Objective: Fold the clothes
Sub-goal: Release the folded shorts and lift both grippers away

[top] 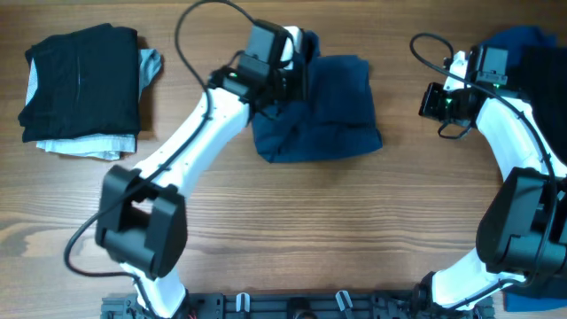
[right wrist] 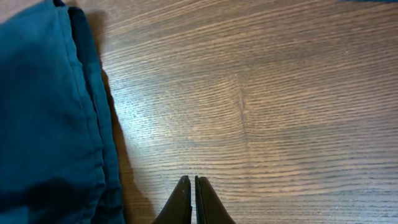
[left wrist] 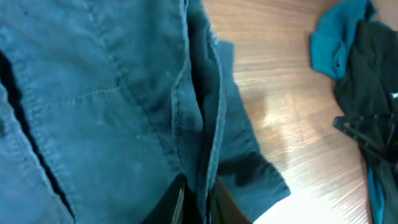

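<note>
From above, the dark blue shorts (top: 323, 111) lie partly folded at mid-table, and the left gripper (top: 294, 81) sits on their left edge. A finished stack (top: 81, 87), black over pale grey, is well to the left of the shorts; the unfolded pile (top: 524, 53) is well to their right, behind the right gripper (top: 429, 100). The left wrist view shows the fingers (left wrist: 177, 205) nearly together on a doubled ridge of the shorts' cloth, so this reads as a pinch on the fold. To do it well, I judge that the hold should take both layers, lift only enough to clear the table (top: 354, 221), carry the flap straight across and lay it edge to edge. In the right wrist view the right jaws are pressed shut on nothing above bare wood, just right of the shorts' hem. That arm could pin the hem.
</note>
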You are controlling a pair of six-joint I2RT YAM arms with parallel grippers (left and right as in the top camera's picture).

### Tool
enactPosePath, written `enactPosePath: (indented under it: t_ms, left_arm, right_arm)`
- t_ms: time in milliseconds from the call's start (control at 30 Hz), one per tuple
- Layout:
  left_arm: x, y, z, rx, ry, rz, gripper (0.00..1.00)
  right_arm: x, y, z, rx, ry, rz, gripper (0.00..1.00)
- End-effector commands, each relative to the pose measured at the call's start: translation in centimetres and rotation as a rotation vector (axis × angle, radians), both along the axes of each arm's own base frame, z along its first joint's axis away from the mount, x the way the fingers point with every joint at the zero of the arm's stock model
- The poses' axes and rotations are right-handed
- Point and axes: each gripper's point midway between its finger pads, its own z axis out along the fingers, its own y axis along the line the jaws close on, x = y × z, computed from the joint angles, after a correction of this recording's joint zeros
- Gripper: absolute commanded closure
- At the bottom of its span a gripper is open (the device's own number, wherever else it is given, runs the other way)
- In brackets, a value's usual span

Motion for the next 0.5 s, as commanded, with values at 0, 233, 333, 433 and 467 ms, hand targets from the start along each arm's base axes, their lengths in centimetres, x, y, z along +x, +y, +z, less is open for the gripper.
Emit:
enactPosePath:
  t_ms: [0, 233, 333, 433, 467]
  left_arm:
    - [-0.6, -3.5, 0.8, -0.068, -0.021, -0.044, 0.89]
    - [-2.5, -8.7, 2.8, -0.130, -0.115, -0.144, 0.89]
    - [-2.6, -9.0, 1.9, -0.108, -0.110, -0.138, 0.88]
    - [-2.3, -9.3, 0.1, -0.095, -0.089, -0.138, 0.89]
    - [-2.1, -9.4, -0.2, -0.095, -0.089, -0.138, 0.89]
  right_arm:
    - [-0.3, 0.5, -0.7, 0.009, 0.011, 0.029, 0.96]
    - [-0.5, 0.5, -0.9, 0.012, 0.024, 0.029, 0.96]
    - [-0.5, 0.6, -0.9, 0.019, 0.023, 0.032, 0.96]
    - [-0.6, 1.2, -0.8, 0.051, 0.021, 0.045, 0.96]
    - [-0.7, 1.3, -0.9, 0.053, 0.031, 0.043, 0.96]
